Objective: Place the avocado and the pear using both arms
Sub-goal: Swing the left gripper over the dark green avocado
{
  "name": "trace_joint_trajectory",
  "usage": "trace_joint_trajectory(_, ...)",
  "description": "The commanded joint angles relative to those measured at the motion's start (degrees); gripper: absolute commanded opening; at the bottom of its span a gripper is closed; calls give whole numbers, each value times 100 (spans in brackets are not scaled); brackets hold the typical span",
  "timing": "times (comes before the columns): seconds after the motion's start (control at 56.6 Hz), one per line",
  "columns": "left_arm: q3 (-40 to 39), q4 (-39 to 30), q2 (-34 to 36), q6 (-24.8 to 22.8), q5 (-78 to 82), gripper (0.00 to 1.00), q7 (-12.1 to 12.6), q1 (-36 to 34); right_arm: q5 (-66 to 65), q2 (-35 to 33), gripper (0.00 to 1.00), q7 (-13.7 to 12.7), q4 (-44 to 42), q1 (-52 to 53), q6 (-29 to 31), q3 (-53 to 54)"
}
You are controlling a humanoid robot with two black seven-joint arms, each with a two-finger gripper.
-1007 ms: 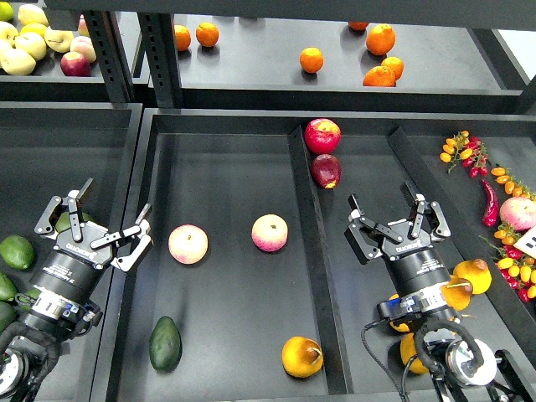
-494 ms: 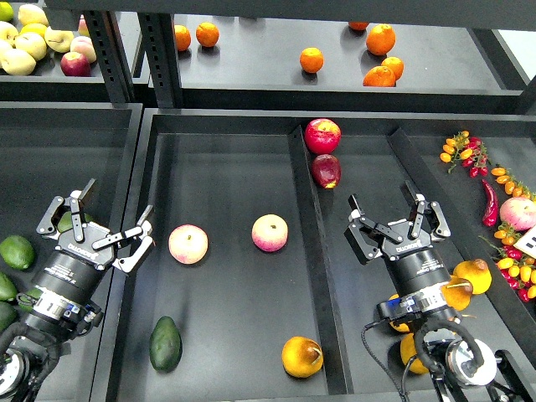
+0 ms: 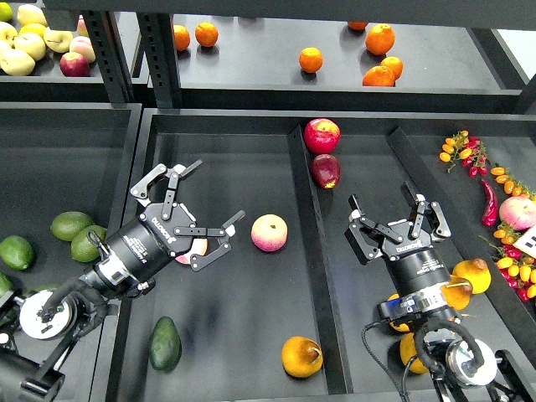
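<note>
The dark green avocado point(image 3: 165, 343) lies in the middle tray near its front left corner. The golden pear point(image 3: 301, 357) lies at the front of the same tray, by the divider. My left gripper point(image 3: 209, 205) is open and empty, hovering over the tray above a pink-yellow peach point(image 3: 196, 248), well behind the avocado. My right gripper point(image 3: 398, 219) is open and empty over the right compartment, behind and right of the pear.
A second peach point(image 3: 270, 233) lies mid-tray. Two red apples point(image 3: 322, 136) sit by the divider point(image 3: 316, 251) at the back. More avocados point(image 3: 71, 226) lie in the left tray, pears point(image 3: 473, 275) and peppers at right. Oranges point(image 3: 311, 59) are on the back shelf.
My left arm has swung right and forward from the left tray edge to over the middle tray, above the left peach. The right arm and the fruits have not moved.
</note>
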Motion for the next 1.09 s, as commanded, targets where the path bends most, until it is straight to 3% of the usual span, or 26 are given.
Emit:
trace_joint_trajectory(0.0,334,56,232,0,338,99,1,-417,0,0,100,-3,0,0,-10,30)
trace_joint_trajectory(0.247,1995,372,1673,0,365,99,1,-1252,114,0,100,-3,0,53,-10,504)
trace_joint_trajectory(0.388,2505,408,2148,0,365,99,1,-1533,150,0,100,-3,9,70,-10,706)
trace_joint_trajectory(0.671,4140,390,2509,0,778,99,1,-2570,158,0,100,-3,18,105,-10,715)
trace_joint_trajectory(0.918,6390,390,2527,0,804,99,1,-4547,158,0,100,-3,9,158,-10,794)
trace_joint_trajectory(0.936,6800,408,2518,0,787,99,1,-4914,158,0,100,6,9,184,-10,855)
trace_joint_trajectory(1.077,7594,408,2439,0,795,99,1,-5418,158,0,100,6,9,272,-18,1137)
